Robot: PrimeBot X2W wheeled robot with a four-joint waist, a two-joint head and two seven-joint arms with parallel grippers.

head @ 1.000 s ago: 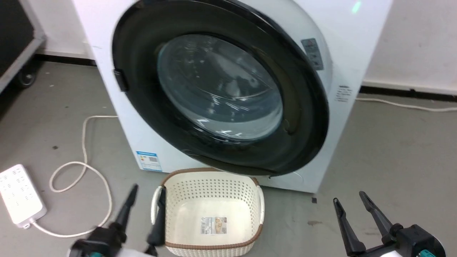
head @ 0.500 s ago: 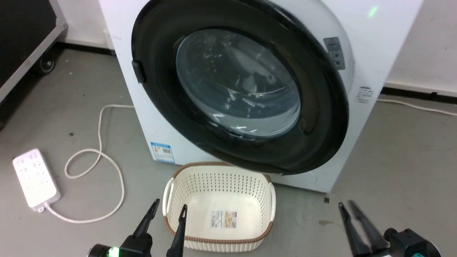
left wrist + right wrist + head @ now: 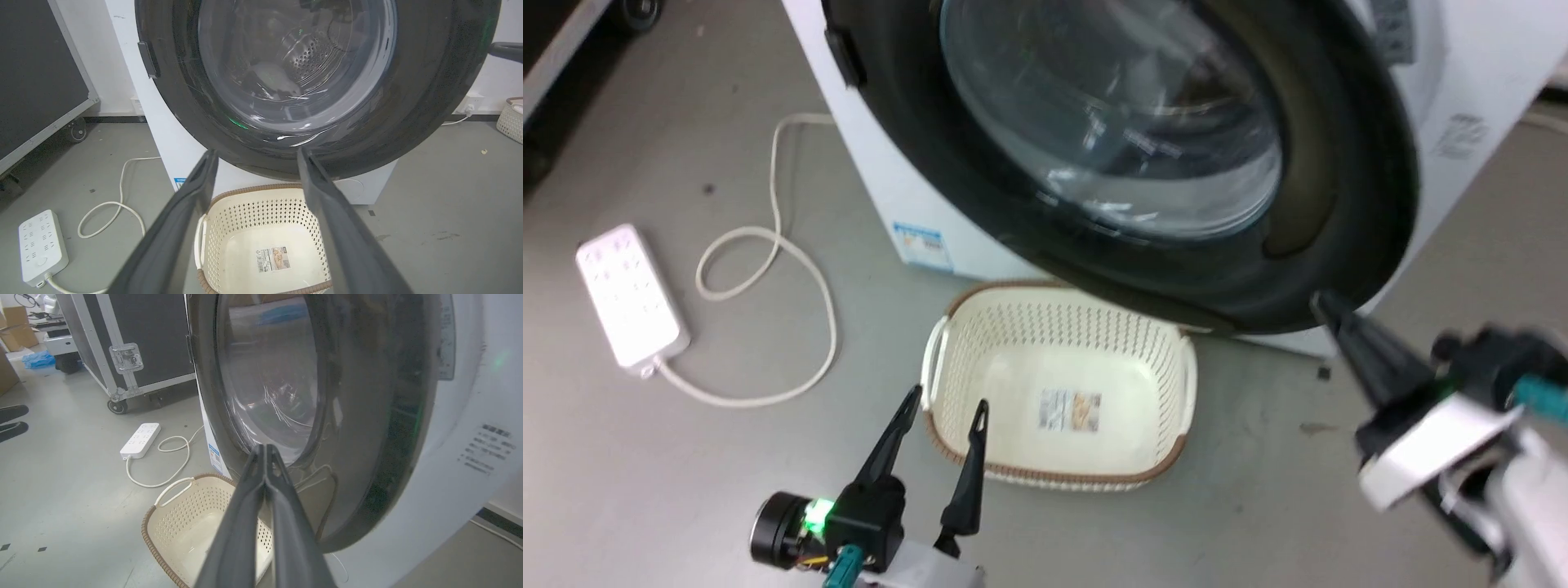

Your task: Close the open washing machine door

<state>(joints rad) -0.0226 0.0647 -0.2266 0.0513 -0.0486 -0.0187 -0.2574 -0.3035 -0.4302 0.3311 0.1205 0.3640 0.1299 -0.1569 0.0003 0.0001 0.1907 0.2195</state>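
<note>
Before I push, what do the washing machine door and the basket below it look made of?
Washing machine door: rim looks like glossy black plastic, catching soft reflections; bulging centre looks like clear glass, the drum showing through. Basket: probably matte cream plastic, moulded with rows of holes, brown woven-look trim.

No text is legible: the blue sticker [image 3: 922,244] on the washer [image 3: 882,180] and the label [image 3: 1068,410] in the basket [image 3: 980,327] are blurred.
</note>
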